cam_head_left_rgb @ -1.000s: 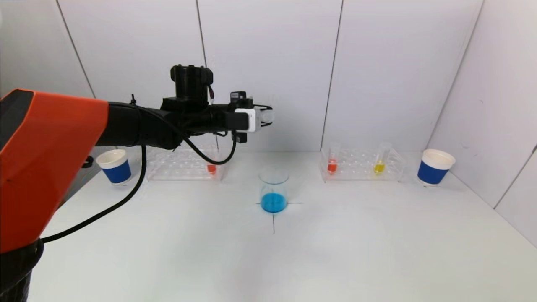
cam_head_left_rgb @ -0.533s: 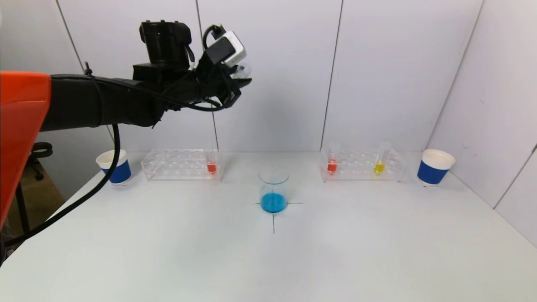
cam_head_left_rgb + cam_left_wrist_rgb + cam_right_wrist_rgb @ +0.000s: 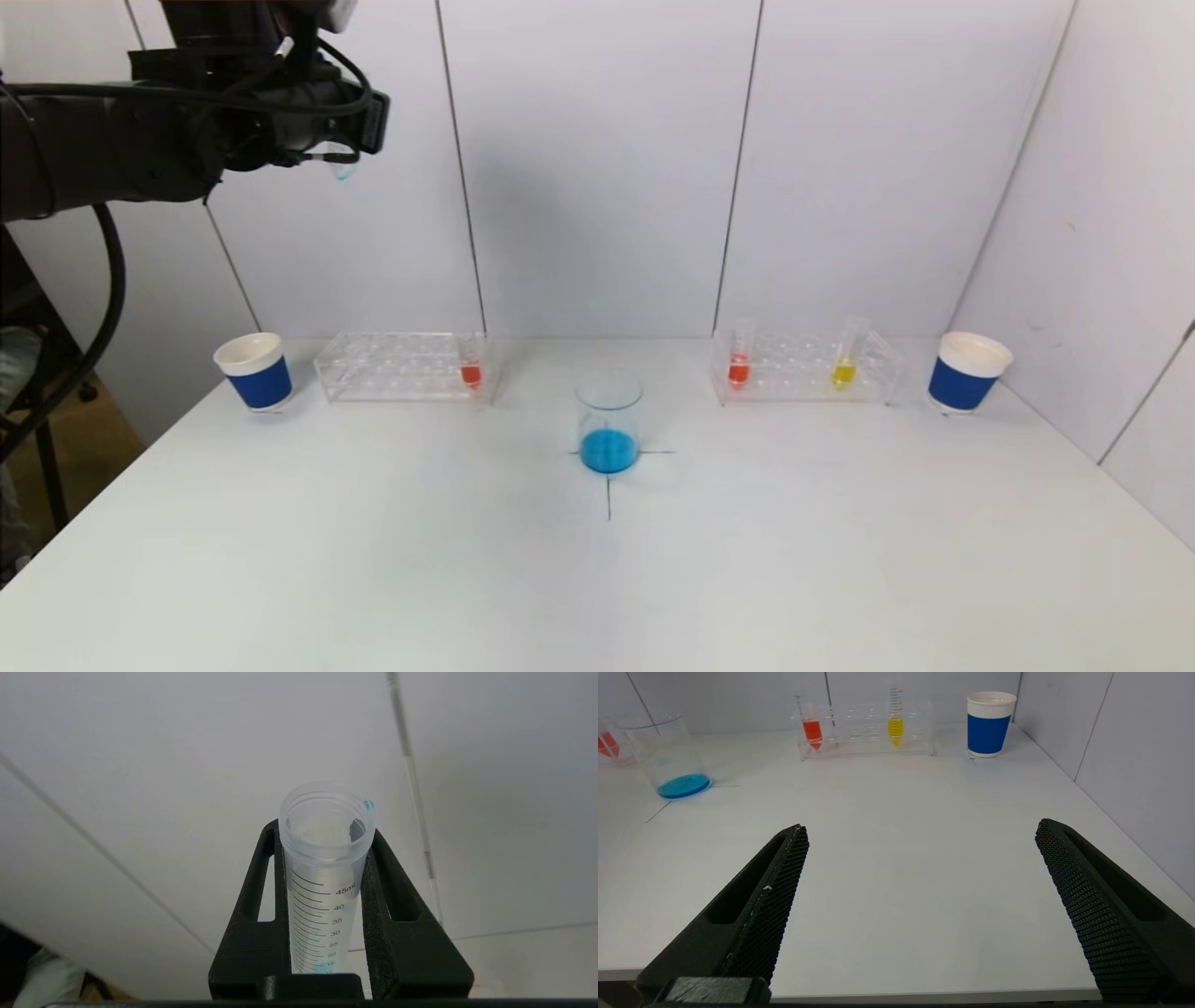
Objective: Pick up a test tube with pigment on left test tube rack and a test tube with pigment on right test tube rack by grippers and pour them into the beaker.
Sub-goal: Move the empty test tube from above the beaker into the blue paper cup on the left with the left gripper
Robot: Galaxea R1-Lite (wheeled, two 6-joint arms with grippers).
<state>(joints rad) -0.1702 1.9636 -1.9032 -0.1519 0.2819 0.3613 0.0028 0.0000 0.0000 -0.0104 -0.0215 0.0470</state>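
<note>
My left gripper [image 3: 329, 140] hangs high at the upper left, far above the table, shut on a clear graduated test tube [image 3: 322, 891]. That tube holds only faint blue traces, and its tapered tip [image 3: 341, 171] pokes out below the hand. The glass beaker [image 3: 609, 420] stands at the table's centre with blue pigment in its bottom. The left test tube rack [image 3: 401, 366] holds a red tube [image 3: 471, 371]. The right test tube rack [image 3: 803, 366] holds a red tube [image 3: 739, 366] and a yellow tube [image 3: 844, 370]. My right gripper [image 3: 922, 828] stands open and holds nothing, low over the table's near edge.
A blue-and-white paper cup [image 3: 254, 371] stands left of the left rack, and another cup [image 3: 968, 371] right of the right rack. White wall panels close off the back and right side. A black cross is marked under the beaker.
My left arm has swung up and to the left, away from above the beaker, carrying the tube from lying sideways to tip-down. The right gripper has not moved.
</note>
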